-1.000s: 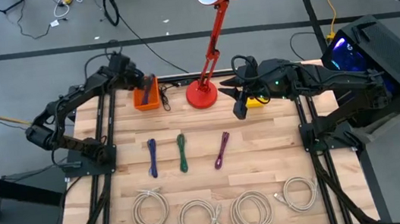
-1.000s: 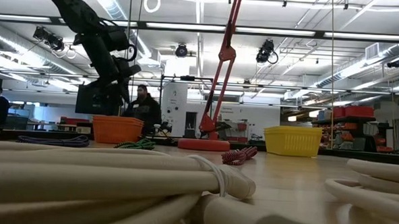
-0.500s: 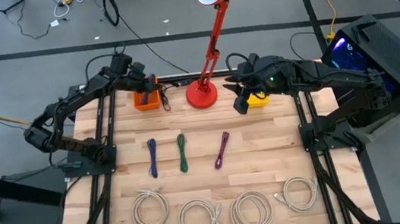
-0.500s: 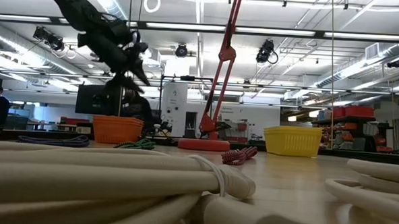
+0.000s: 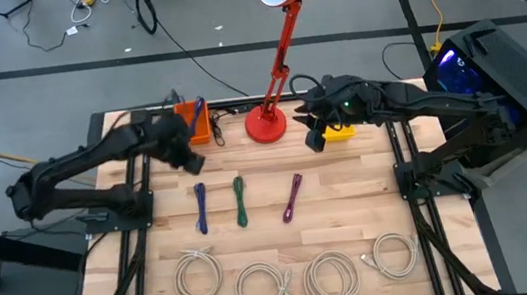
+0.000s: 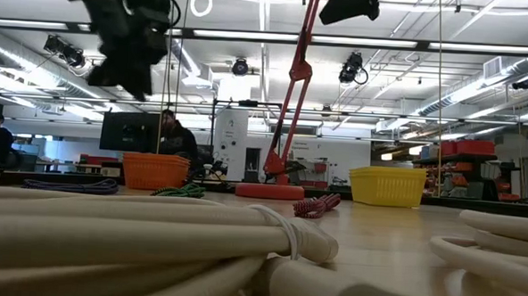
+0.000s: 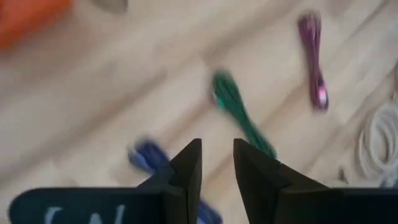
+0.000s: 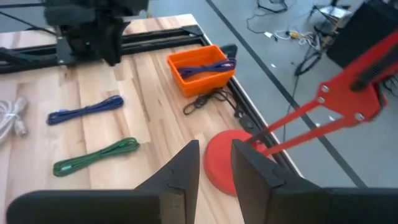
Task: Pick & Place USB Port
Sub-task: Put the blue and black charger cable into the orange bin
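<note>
Wooden slatted table (image 5: 348,182), two dark arms over its far half.

Left gripper (image 5: 187,157) hangs in the air over the boards, just in front of the small orange plastic bin (image 5: 191,126) at the far left. From its wrist camera its two fingers (image 7: 189,168) stand a narrow gap apart with nothing between them, only bare wood and cables below.

Orange bin holds a blue-purple cable (image 8: 205,67), draped across its inside; a dark cable (image 8: 208,99) lies on the table just beside it.

Three short bundled cables lie side by side mid-table, well apart from each other: blue (image 5: 200,207), green (image 5: 240,200), purple-magenta (image 5: 293,196). All loose on the wood.

Right gripper (image 5: 316,137) is raised between the red desk lamp's round base (image 5: 266,124) and the small yellow plastic bin (image 5: 339,132). Its fingers (image 8: 180,171) are parted by a slim gap, empty.

Four coils of white cable (image 5: 260,284) line the near edge.

People visible in the room beyond the table, in the low view; one stands behind the orange bin (image 6: 175,135).
</note>
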### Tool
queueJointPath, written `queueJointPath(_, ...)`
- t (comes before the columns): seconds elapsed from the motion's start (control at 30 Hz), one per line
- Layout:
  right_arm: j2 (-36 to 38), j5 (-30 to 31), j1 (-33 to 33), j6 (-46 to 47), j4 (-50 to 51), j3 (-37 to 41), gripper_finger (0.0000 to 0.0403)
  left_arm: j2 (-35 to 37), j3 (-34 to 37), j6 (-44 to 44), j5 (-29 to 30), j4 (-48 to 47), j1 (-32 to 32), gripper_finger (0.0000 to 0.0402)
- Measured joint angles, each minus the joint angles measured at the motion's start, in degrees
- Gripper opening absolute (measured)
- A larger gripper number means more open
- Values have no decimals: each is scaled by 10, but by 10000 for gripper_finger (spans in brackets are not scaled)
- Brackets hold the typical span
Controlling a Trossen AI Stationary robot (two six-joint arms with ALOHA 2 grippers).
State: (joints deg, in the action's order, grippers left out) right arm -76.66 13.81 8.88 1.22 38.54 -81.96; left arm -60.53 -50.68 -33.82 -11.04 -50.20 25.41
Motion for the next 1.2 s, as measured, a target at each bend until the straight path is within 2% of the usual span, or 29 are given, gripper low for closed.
queueJointPath(0.17, 1, -9, 0, -30, -31, 1, 96, 0, 0, -135, 51, -22, -131, 89)
queueJointPath(0.3, 3, -16, 0, -50, -42, 1, 96, -29, 24, -241, 93, -36, -215, 89)
queueJointPath(0.47, 6, -44, 0, -74, -39, 1, 96, -64, 85, -346, 67, -3, -277, 89)
queueJointPath(0.67, 15, -51, 0, -93, -31, 1, 96, -67, 127, -424, 44, 107, -292, 89)
queueJointPath(0.87, 27, -72, -1, -90, -24, 1, 96, -78, 162, -432, 23, 110, -293, 90)
queueJointPath(0.97, 30, -73, -1, -86, -18, 1, 96, -82, 177, -431, 23, 152, -293, 94)
queueJointPath(1.07, 32, -73, -1, -78, -16, 1, 96, -82, 185, -431, 26, 192, -291, 104)
queueJointPath(1.2, 32, -73, -1, -73, -16, 1, 96, -103, 194, -425, 21, 191, -291, 122)
